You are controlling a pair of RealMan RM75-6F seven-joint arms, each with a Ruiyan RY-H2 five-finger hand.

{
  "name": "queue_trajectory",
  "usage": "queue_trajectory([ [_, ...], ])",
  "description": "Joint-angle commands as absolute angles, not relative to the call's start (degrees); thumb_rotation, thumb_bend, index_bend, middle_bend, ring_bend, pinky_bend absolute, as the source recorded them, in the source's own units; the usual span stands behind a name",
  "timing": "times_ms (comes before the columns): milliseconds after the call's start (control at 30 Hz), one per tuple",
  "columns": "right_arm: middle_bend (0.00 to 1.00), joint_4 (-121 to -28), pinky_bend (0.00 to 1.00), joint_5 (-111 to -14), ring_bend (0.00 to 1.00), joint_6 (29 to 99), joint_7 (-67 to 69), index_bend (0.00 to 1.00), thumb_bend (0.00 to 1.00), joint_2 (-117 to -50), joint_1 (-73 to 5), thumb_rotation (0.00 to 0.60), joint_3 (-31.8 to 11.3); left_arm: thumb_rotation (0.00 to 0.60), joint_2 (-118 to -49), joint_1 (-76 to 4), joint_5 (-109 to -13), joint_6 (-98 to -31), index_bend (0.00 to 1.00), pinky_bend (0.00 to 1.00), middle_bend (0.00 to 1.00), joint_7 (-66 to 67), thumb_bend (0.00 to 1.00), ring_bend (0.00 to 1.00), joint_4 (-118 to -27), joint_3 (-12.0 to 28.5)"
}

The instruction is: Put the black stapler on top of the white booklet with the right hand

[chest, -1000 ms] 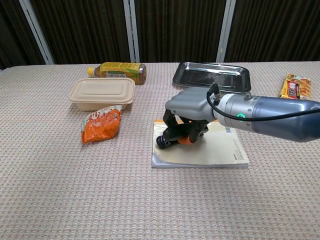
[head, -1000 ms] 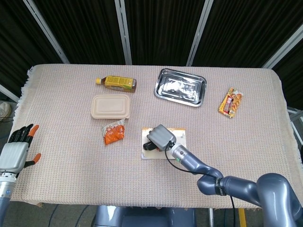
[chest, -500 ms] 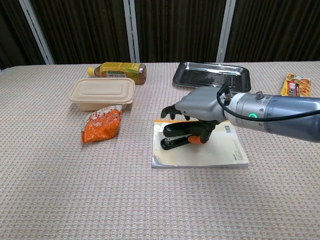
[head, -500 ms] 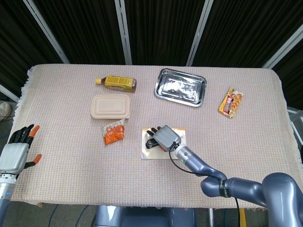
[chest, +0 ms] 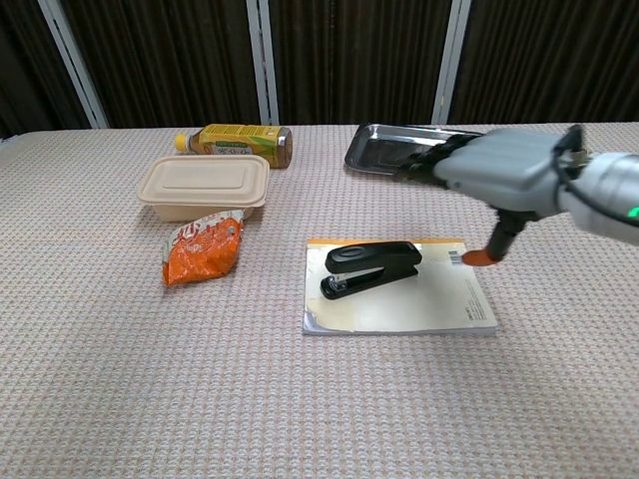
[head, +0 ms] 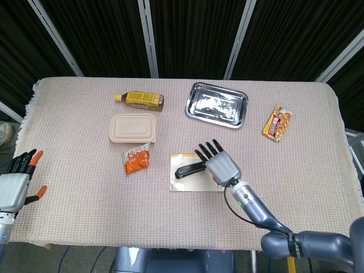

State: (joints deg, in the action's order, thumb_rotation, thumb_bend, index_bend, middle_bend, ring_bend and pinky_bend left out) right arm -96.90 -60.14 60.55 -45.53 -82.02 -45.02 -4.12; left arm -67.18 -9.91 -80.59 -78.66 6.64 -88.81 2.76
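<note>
The black stapler (chest: 369,268) lies on the white booklet (chest: 419,304), near its left end; it shows partly in the head view too, stapler (head: 186,169) on booklet (head: 190,183). My right hand (chest: 499,172) hovers above and to the right of the stapler, fingers spread, holding nothing; in the head view the right hand (head: 219,165) covers the booklet's right part. My left hand (head: 16,185) stays open at the table's left edge, far from both.
A tan lidded box (chest: 205,186), an orange snack bag (chest: 203,248) and a yellow bottle (chest: 235,142) lie to the left. A metal tray (chest: 391,150) sits behind the booklet. A snack packet (head: 277,123) lies at the right.
My right hand let go of the stapler, opened its fingers and rose up and to the right. The stapler now rests alone on the booklet. The left hand barely moved.
</note>
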Motion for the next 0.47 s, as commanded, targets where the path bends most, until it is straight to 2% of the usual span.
queue_trajectory([
  [33,0.00,-102.4,0.00,-68.3,0.00,75.5,-41.7,0.00,0.18,-75.0,-34.0,0.600,1.7,0.600,-66.7,-8.9,-82.5,-81.3,0.00,0.08,0.00,5.7,0.29,0.00,-89.3,2.6],
  [100,0.00,-100.4,0.00,-71.7,0.00,81.7,-38.2,0.00,0.17,-74.4,-29.6,0.600,3.1,0.600,-66.6,-8.4,-83.5,-82.8,0.00,0.08,0.00,5.4,0.30,0.00,-89.6,2.5],
  [233,0.00,-95.6,0.00,-75.8,0.00,89.8,-28.7,0.00,0.17,-73.9,-22.2,0.600,5.3,0.600,-66.5,-7.5,-85.2,-85.3,0.00,0.08,0.00,5.3,0.29,0.00,-90.1,2.3],
  [367,0.00,-90.6,0.00,-76.2,0.00,92.7,-21.4,0.00,0.17,-73.7,-17.4,0.600,5.7,0.600,-66.9,-7.1,-87.0,-87.2,0.00,0.08,0.00,5.0,0.29,0.00,-89.7,2.3],
  [467,0.00,-90.7,0.00,-76.2,0.00,92.7,-19.1,0.00,0.17,-72.4,-16.3,0.600,4.8,0.600,-67.5,-7.1,-87.6,-87.7,0.00,0.08,0.00,5.0,0.29,0.00,-88.9,2.4],
])
